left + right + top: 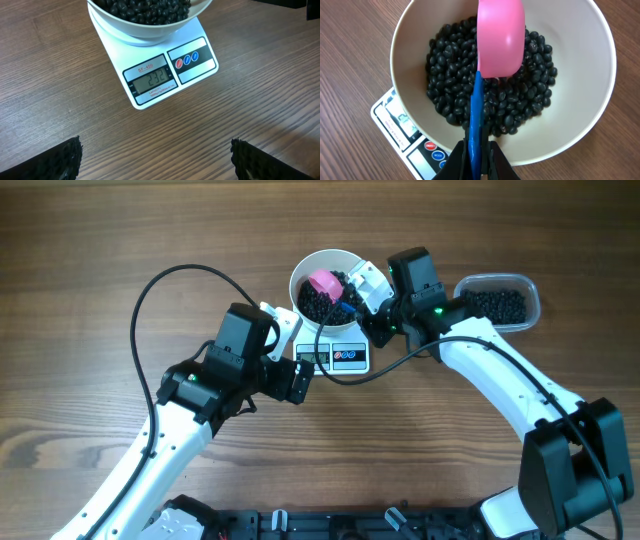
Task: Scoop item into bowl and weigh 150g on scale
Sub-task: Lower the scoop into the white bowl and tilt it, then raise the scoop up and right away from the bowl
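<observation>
Beans [450, 100] heap in the bowl [580, 75] just beyond the right tool [477, 152], clamped on a pink scoop [501, 40] seemingly touching them.

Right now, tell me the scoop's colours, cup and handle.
The scoop has a pink cup and a blue handle; it shows best in the right wrist view.

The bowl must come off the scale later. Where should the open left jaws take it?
Probably the bowl by its thin rim on the left, from above, one jaw inside, one outside: it is too wide to span, and the scoop crosses the right rim.
</observation>
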### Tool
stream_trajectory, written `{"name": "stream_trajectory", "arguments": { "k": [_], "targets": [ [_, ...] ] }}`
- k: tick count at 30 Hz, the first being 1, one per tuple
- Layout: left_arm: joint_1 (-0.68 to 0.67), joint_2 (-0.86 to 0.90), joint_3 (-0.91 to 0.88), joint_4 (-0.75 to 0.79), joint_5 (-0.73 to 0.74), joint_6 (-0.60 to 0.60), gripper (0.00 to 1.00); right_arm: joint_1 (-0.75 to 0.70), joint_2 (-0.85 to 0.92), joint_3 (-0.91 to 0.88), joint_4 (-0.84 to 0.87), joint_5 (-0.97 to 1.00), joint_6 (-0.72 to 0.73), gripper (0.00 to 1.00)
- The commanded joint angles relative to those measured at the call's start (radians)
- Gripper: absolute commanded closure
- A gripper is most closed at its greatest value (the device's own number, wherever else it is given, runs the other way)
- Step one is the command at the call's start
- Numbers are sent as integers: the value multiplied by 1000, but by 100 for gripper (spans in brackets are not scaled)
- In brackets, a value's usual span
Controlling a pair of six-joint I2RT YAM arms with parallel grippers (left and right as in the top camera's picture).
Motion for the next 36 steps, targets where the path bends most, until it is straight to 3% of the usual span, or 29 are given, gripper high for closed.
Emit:
{"name": "stream_trajectory", "arguments": {
  "k": [1, 17, 28, 36],
  "targets": [
    [-5, 4, 18, 3, -5, -3, 0, 2, 11, 3, 3, -35, 83, 96],
    [-5, 4, 18, 3, -5, -3, 0, -85, -44, 5, 3, -153, 277, 96],
    [-5, 4, 18, 3, -6, -3, 0, -198, -45, 5, 6, -515, 370, 96],
    [-5, 4, 18, 3, -5, -3, 0, -247, -45, 5, 8, -557, 415, 96]
  ]
}}
